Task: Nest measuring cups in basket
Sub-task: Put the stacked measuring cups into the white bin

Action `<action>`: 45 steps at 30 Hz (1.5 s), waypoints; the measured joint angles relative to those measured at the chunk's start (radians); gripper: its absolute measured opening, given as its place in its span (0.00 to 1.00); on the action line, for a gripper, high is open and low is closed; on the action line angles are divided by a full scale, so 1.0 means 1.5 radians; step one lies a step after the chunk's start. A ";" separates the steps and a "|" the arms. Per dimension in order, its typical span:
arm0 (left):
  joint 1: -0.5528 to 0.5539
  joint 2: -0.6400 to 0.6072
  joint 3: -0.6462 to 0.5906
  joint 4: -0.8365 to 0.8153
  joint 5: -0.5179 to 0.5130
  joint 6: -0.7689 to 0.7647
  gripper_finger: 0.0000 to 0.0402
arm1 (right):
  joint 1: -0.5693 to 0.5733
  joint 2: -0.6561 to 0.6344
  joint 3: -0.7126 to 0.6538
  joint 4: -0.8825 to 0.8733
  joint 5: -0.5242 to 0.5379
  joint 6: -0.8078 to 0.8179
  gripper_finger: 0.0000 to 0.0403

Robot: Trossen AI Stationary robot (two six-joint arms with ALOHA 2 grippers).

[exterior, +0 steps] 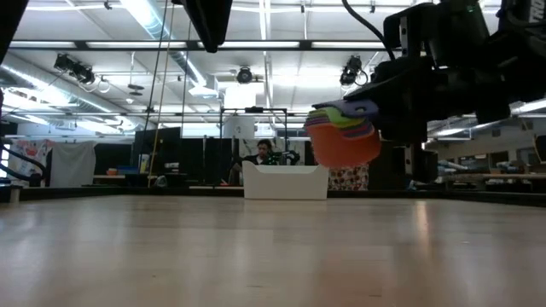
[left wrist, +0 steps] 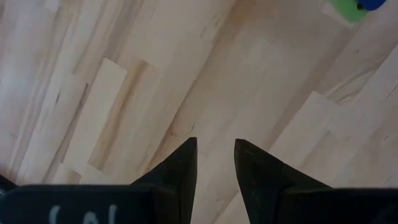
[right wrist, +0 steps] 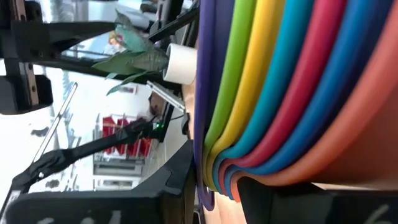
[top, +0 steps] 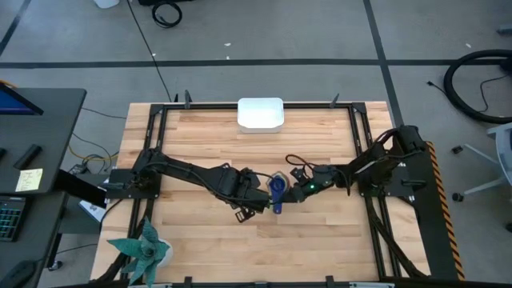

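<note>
The measuring cups (exterior: 343,135), stacked, hang clamped in the right pincer (top: 290,190) at frame centre. Carry them level to the basket (top: 261,114), upper centre. Left pincer (left wrist: 215,163) narrow, empty

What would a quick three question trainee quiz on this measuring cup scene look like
1. True or false: the nested measuring cups rest on the table.
2. Which gripper holds the stack: A left, B right?
3. Fill in: the white basket sits at the table's ___ edge, away from both arms.

Key: 1 false, they hang clear above the wood. 2 B, the right gripper; the left gripper is empty. 3 far.
</note>
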State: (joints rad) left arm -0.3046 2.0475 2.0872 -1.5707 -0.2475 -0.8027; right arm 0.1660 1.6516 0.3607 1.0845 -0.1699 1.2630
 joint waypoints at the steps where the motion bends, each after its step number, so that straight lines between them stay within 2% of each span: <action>1: 0.000 -0.005 0.000 0.000 -0.004 -0.001 0.28 | -0.008 0.000 0.000 0.002 -0.013 -0.005 0.24; 9: 0.001 -0.034 0.000 0.000 -0.034 -0.016 0.28 | -0.076 0.000 0.018 0.009 -0.122 -0.038 0.24; 18: 0.014 -0.040 0.000 0.001 -0.043 -0.024 0.28 | -0.168 0.000 0.107 -0.027 -0.243 -0.059 0.24; 28: 0.015 -0.043 0.000 0.000 -0.047 -0.039 0.28 | -0.331 0.000 0.190 -0.069 -0.373 -0.042 0.24; 36: 0.014 -0.044 0.000 0.000 -0.066 -0.039 0.28 | -0.447 0.000 0.274 -0.140 -0.389 -0.047 0.24; 41: 0.014 -0.044 0.000 0.000 -0.067 -0.039 0.28 | -0.491 0.000 0.320 -0.219 -0.389 -0.082 0.24; 45: 0.014 -0.044 0.000 0.000 -0.067 -0.039 0.28 | -0.507 0.001 0.334 -0.231 -0.389 -0.082 0.24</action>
State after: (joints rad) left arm -0.2836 1.9812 2.0872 -1.5708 -0.3481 -0.8610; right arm -0.5948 1.6525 0.8618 0.7381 -0.7528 1.1396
